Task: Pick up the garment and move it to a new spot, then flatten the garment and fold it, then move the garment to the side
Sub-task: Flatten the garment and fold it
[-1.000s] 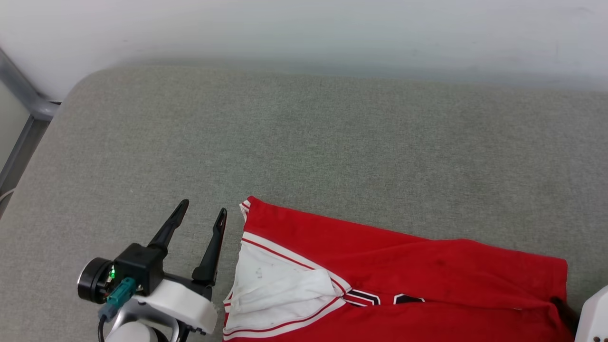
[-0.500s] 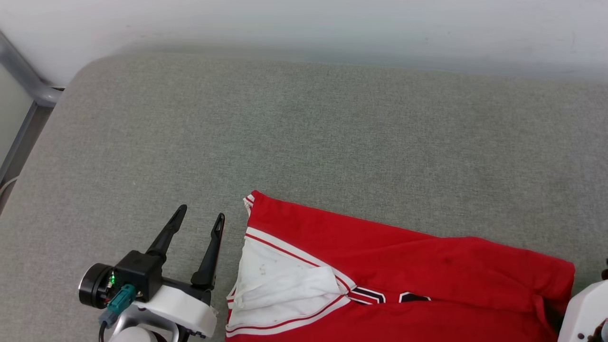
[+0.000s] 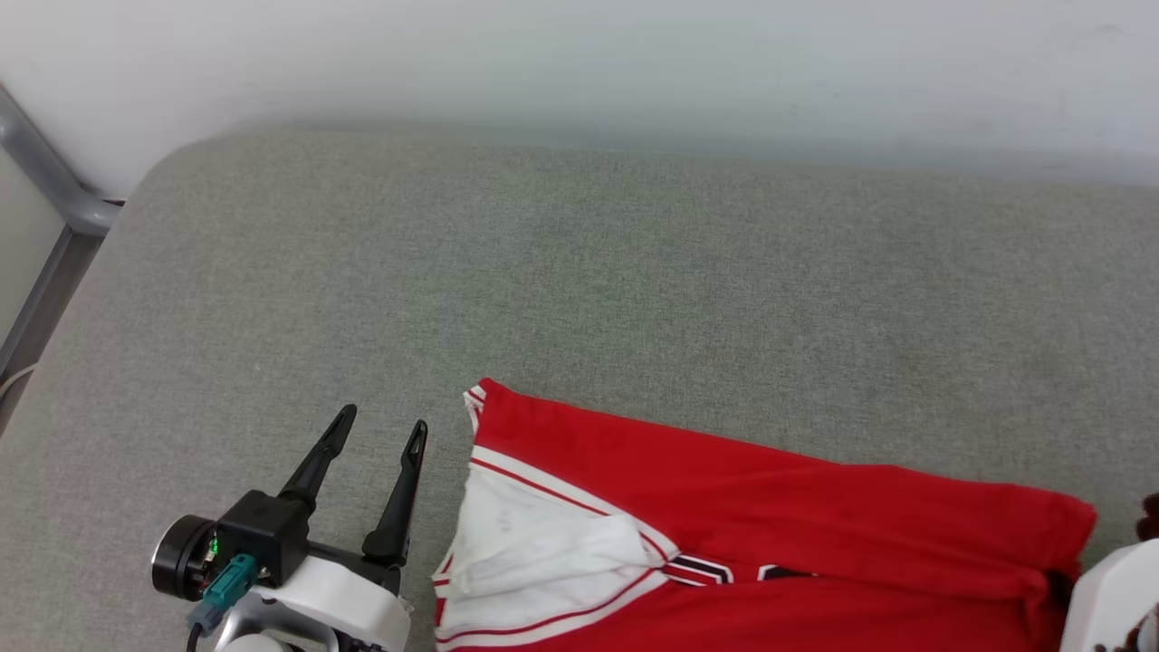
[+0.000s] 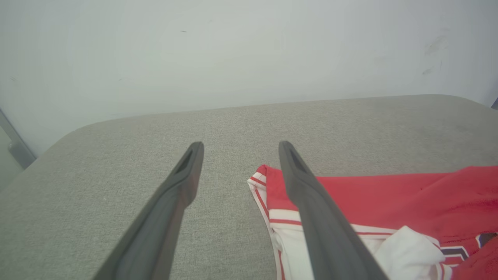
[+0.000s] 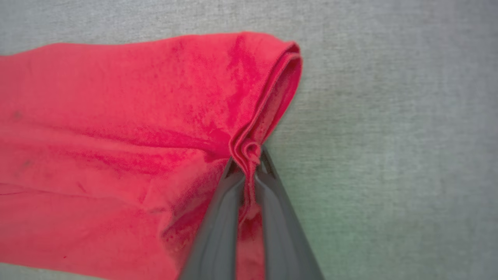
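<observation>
The garment (image 3: 770, 516), a red shirt with a white sleeve and striped trim, lies on the grey cushion (image 3: 579, 272) at the lower right of the head view. My left gripper (image 3: 378, 427) stands open just left of the garment's sleeve corner, holding nothing; in its wrist view the fingers (image 4: 307, 194) frame that corner of the garment (image 4: 389, 194). In the right wrist view my right gripper (image 5: 249, 161) is shut on a bunched fold at the red garment's (image 5: 116, 116) hem edge. A pale part of the right arm (image 3: 1109, 598) shows at the lower right.
A white wall (image 3: 579, 63) runs behind the cushion. A grey metal frame (image 3: 45, 172) stands past the cushion's left edge. Bare cushion stretches behind and to the left of the garment.
My right gripper has shut on the garment's hem edge, bunching the cloth there. The head camera shifted slightly. The left gripper has stayed open in place.
</observation>
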